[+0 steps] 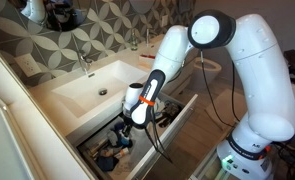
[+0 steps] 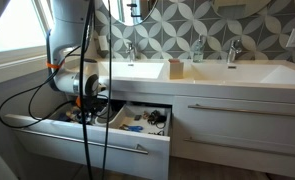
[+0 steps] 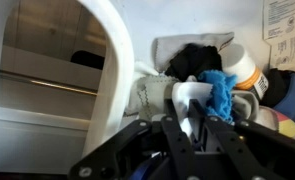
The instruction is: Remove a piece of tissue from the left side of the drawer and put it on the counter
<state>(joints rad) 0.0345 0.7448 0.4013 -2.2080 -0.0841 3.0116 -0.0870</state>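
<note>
The drawer (image 1: pixel 175 118) under the white sink counter (image 1: pixel 47 98) stands open in both exterior views (image 2: pixel 107 140) and is full of clutter. My gripper (image 1: pixel 124 128) reaches down into its end near the arm (image 2: pixel 88 108). In the wrist view the gripper (image 3: pixel 192 128) is part open around a white piece of tissue (image 3: pixel 193 98), which sticks up between the fingertips. The tissue comes from a white pack (image 3: pixel 152 95) lying in the drawer. The counter (image 2: pixel 222 76) is above the drawer.
In the wrist view a blue cloth (image 3: pixel 222 92), a black item (image 3: pixel 195 58) and a white jar with an orange band (image 3: pixel 245 72) lie beside the tissue. A faucet (image 1: pixel 84 62) and a soap bottle (image 2: pixel 175 68) stand by the sinks. The arm's cables (image 2: pixel 87 140) hang before the drawer.
</note>
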